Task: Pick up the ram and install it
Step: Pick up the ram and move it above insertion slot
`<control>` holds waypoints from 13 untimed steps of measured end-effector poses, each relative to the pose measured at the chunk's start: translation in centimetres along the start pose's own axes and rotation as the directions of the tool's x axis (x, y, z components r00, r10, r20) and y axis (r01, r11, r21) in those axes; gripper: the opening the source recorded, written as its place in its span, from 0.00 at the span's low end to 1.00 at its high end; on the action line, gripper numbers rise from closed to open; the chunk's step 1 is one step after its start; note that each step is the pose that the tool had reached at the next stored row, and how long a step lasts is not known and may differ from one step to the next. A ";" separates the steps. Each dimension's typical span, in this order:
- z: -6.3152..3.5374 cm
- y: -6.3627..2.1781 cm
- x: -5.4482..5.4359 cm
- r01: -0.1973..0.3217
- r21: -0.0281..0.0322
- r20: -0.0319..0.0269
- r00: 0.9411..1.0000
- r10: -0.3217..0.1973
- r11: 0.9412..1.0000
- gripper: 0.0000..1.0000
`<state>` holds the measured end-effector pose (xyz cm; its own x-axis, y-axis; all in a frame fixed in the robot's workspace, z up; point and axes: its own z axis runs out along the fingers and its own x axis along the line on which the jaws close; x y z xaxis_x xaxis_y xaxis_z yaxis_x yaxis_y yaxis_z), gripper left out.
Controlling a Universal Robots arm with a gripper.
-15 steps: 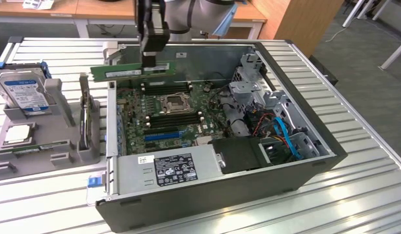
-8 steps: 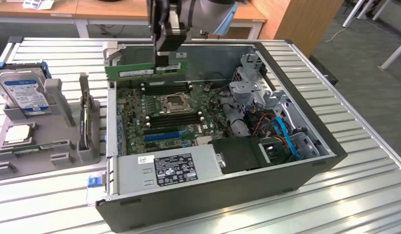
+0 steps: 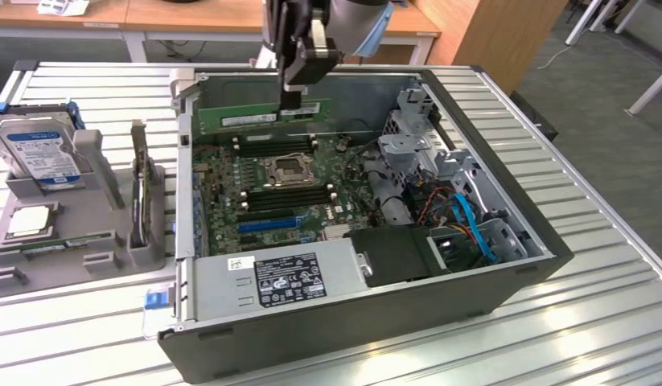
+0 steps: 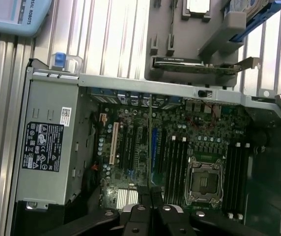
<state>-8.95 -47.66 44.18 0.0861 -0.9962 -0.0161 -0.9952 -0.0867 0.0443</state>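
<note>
The ram (image 3: 244, 117) is a long green stick with a pale label. It hangs level above the back of the open computer case (image 3: 524, 265). My gripper (image 3: 293, 103) is shut on its upper edge a little right of its middle. Below it lies the motherboard (image 3: 272, 181), with black memory slots (image 3: 275, 145) beside the square processor socket (image 3: 285, 169). In the wrist view my gripper (image 4: 150, 192) points down at the board with its dark fingers (image 4: 141, 196) pressed together. The memory slots (image 4: 177, 164) and the socket (image 4: 202, 179) lie just beyond them.
A grey holder (image 3: 95, 173) at the exterior view's left carries a blue-labelled hard drive (image 3: 41, 149), a silver processor chip (image 3: 30, 219) and an upright card (image 3: 146, 193). Inside the case are the power supply (image 3: 277, 277), a drive cage (image 3: 411, 149) and blue cables (image 3: 470, 221). The slatted metal table (image 3: 588, 314) surrounds it.
</note>
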 end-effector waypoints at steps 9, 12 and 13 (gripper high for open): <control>-0.07 -1.30 0.1 0.001 0.000 0.000 1.000 -0.001 1.000 0.11; -0.06 -1.31 0.1 0.001 0.000 0.000 1.000 -0.001 1.000 0.11; -0.06 -1.31 0.1 0.000 0.000 0.000 1.000 0.000 1.000 0.11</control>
<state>-7.64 -47.66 44.19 0.0864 -0.9961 -0.0160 -0.9952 -0.0870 0.0445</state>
